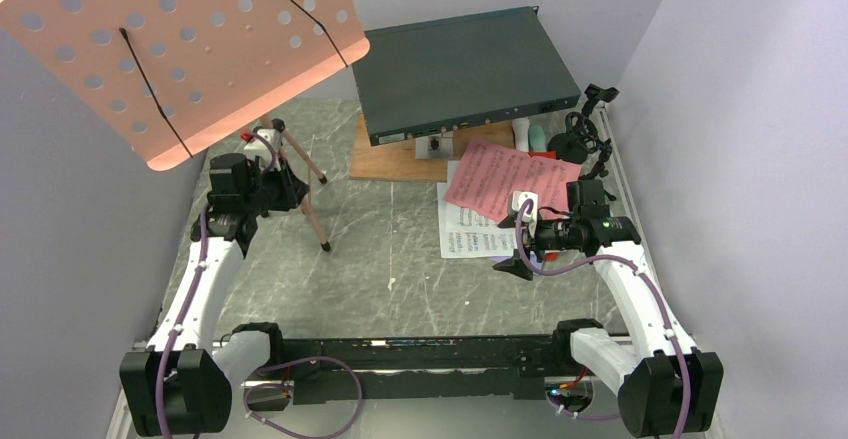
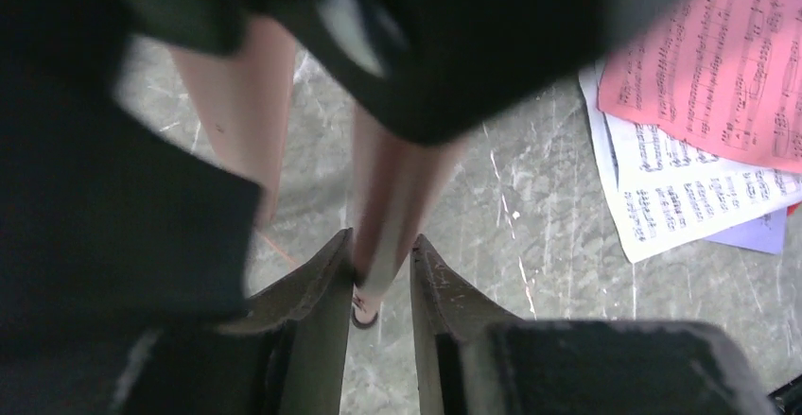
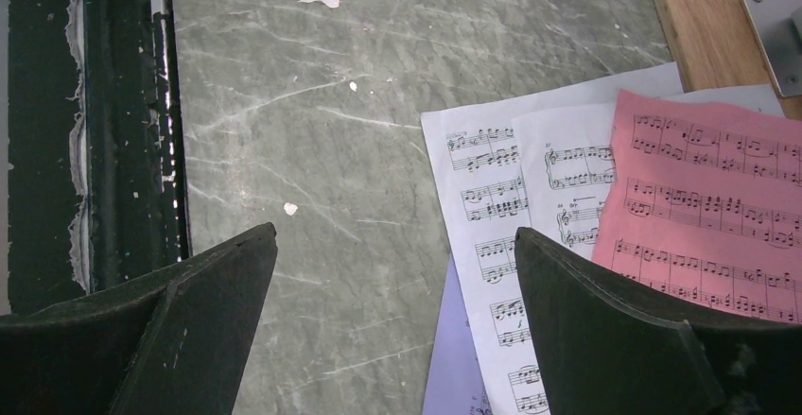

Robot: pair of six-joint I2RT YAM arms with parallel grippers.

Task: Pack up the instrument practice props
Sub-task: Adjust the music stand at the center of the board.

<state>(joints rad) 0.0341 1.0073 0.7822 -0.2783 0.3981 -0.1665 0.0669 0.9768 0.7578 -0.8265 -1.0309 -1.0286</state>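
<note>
The salmon-pink perforated music stand (image 1: pixel 180 49) stands at the far left on its tripod legs (image 1: pixel 312 214). My left gripper (image 1: pixel 262 181) is at the tripod and is shut on one pink leg (image 2: pixel 397 179), which fills the gap between the fingertips (image 2: pixel 333 259). Sheet-music pages lie at the right: a pink page (image 1: pixel 510 179) on top of white pages (image 1: pixel 465 231), with a lavender page (image 3: pixel 454 358) under them. My right gripper (image 1: pixel 518 237) is open and empty, well above the pages' near edge. The black mic stand (image 1: pixel 585 139) and the white and mint tubes (image 1: pixel 528 136) are at the far right.
A dark grey rack-mount box (image 1: pixel 465 69) lies at the back on a wooden board (image 1: pixel 390 154). Walls close in the left, right and back sides. A dark rail (image 1: pixel 420 354) runs along the table's near edge between the arm bases.
</note>
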